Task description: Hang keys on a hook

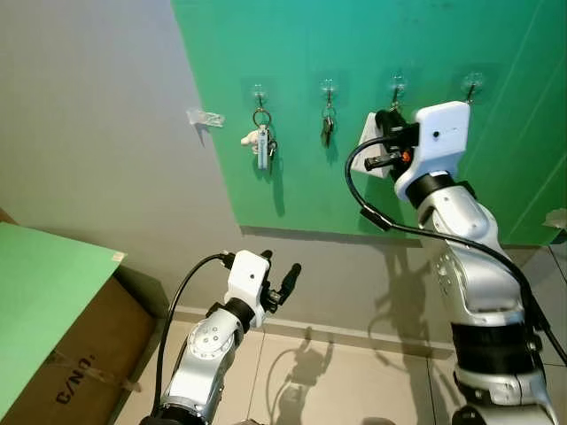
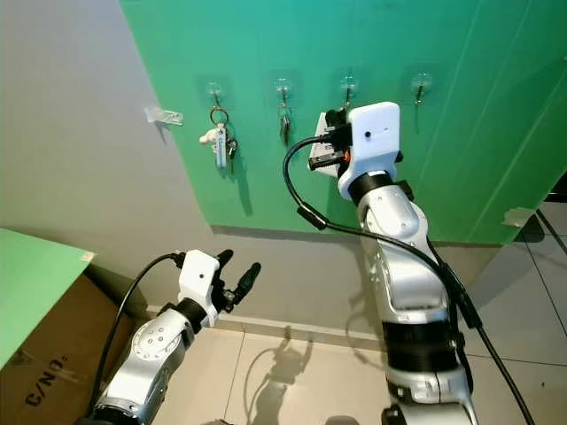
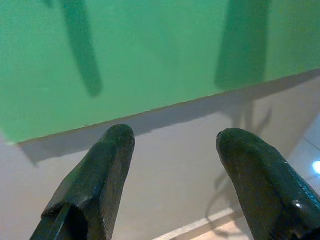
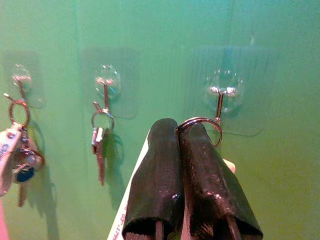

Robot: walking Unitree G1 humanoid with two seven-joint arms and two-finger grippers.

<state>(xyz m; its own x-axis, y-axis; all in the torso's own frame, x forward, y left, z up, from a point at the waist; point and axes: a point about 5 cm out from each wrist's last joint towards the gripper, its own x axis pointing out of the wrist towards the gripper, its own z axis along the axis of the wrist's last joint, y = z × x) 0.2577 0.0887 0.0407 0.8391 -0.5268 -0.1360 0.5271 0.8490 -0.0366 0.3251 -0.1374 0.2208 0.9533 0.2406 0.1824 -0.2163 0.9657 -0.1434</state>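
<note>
Right gripper (image 4: 182, 131) is up at the green wall panel (image 1: 354, 53), jaws pinched tight on a key ring (image 4: 199, 122) with a white tag (image 1: 370, 142) hanging off it. The ring sits right at the third hook (image 4: 220, 102), its upper edge just beside the hook's metal stem — whether it has actually slipped over the tip is hard to tell from the wrist view. So this is the hooking step itself, by my read.

Two hooks along to the left are already taken: a single key on its ring (image 4: 100, 135), and farther along a bunch with a white fob (image 1: 261, 142). The fourth hook (image 1: 472, 87) is bare.

Left gripper (image 1: 279, 279) waits low near the skirting, jaws well apart, holding nothing.

Next move calls for a small lift and a nudge toward the wall so the ring's loop clears the hook's tip, then a drop — and only then letting go.
</note>
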